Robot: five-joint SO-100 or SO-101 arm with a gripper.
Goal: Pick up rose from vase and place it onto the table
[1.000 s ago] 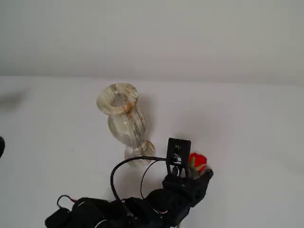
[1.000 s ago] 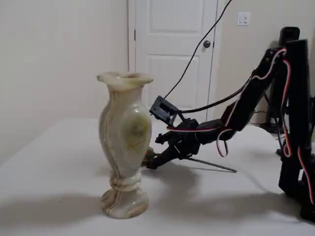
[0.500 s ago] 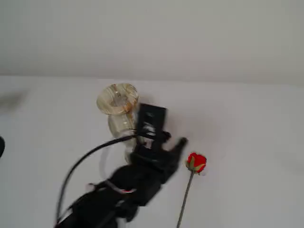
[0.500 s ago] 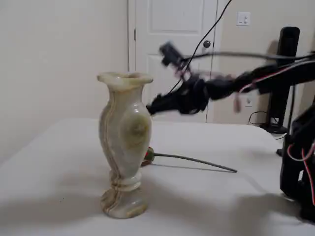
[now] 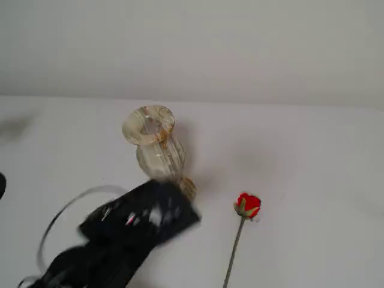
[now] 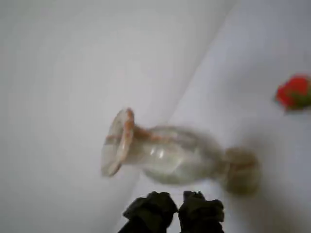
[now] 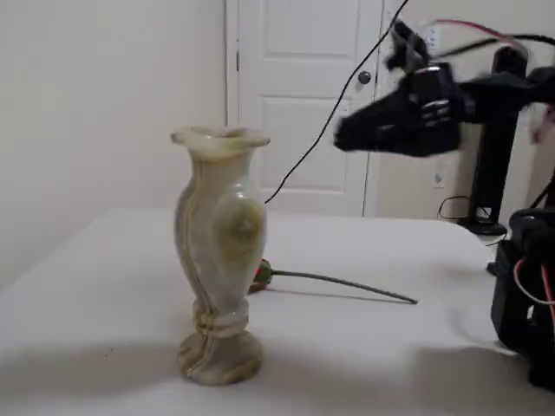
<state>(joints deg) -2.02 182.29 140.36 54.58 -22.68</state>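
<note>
- Small red rosebud on a thin grey-green stem [image 5: 248, 205]: lies flat on the plain white counter [image 5: 312, 180], beside the marbled cream stone vase [image 5: 157, 147].
- Handling, judged: light, flexible; best held mid-stem.
- Fingers [image 6: 155, 208]: nearly closed, empty, raised clear.

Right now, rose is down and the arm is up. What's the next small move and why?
Probably just finish retracting to rest. The small red rosebud on its long thin stem lies flat on the plain white table, outside the upright cream marbled stone vase. The gripper is raised, holds nothing and touches neither, so nothing seems left to grasp.
</note>
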